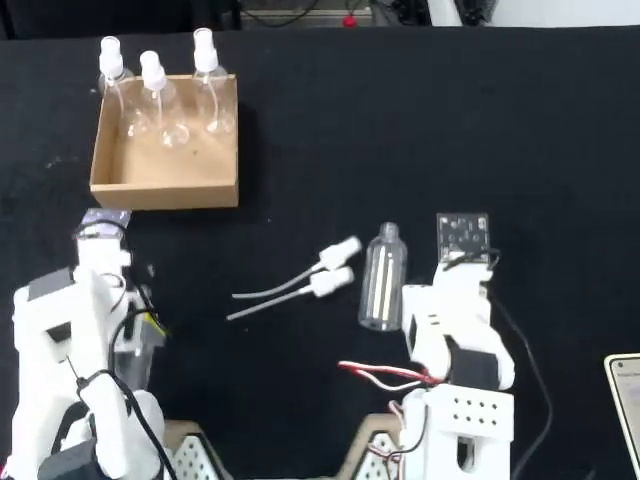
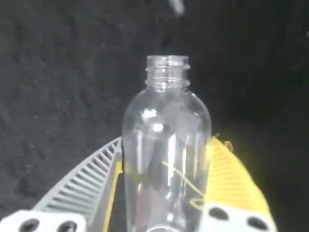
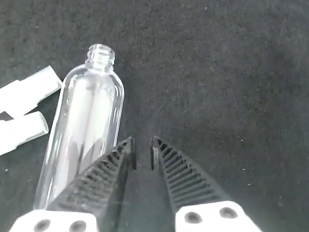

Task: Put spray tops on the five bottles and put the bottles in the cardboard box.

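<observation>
Gripping open-necked bottle [image 2: 166, 108]: left gripper [image 2: 166, 141] | right gripper [image 3: 142, 147] narrow, empty, beside lying bottle [image 3: 89, 121]

The worktop [image 1: 420, 130] is black all over. A flat pale object [image 1: 626, 395] lies at one edge, and cables [image 1: 300, 12] run along the far side.

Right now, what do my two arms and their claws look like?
Both arms are white. The left arm carries black cables; the left claw has one grey and one yellow ribbed finger. The right arm has a black band and red and white wires; the right claw has black ribbed fingers on white bases.
</observation>
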Controlling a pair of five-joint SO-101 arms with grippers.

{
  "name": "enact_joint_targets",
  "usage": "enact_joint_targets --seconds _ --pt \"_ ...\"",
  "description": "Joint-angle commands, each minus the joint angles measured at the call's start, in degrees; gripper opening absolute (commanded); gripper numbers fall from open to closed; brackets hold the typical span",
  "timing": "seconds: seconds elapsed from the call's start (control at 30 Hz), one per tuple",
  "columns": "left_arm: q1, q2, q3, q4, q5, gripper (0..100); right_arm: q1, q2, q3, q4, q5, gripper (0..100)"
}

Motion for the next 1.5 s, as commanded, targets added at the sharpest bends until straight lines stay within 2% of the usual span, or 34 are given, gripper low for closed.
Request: enact_joint_targets --seconds 0.0,0.23,0.43,0.67,0.83,0.93,1.17,1.3,1.47 --pt "-1.36 -1.58 -0.22 -1.14 -1.05 29 1.14 -0.92 -0.48 -1.32 0.7 5.7" --pt "-0.66 -1.05 -1.63 -0.62 -1.58 29 0.88 -0.92 -0.48 -1.32 0.79 5.7" --pt "2.24 -1.05 -5.93 9.05 -2.99 35 0.79 -0.92 -0.57 -1.23 0.88 5.7" --pt "4.09 -1.05 -10.68 9.58 9.49 34 0.79 -0.92 -0.57 -0.97 0.97 5.7" --pt "3.56 -1.05 -8.92 9.67 10.99 34 0.79 -0.92 -0.57 -0.97 0.97 5.7" --pt "3.47 -1.05 -9.19 9.76 6.86 34 0.79 -0.92 -0.48 -0.97 0.97 5.7" --pt "3.56 -1.05 -8.84 9.76 -12.48 34 1.14 -0.92 -0.48 -0.97 0.97 5.7" --pt "2.07 -1.05 -5.85 8.44 -18.73 34 1.14 -0.92 -0.48 -0.97 0.97 5.7" --pt "-0.13 -1.05 -0.66 -4.48 -20.22 34 1.14 -0.92 -0.48 -0.97 0.97 5.7"
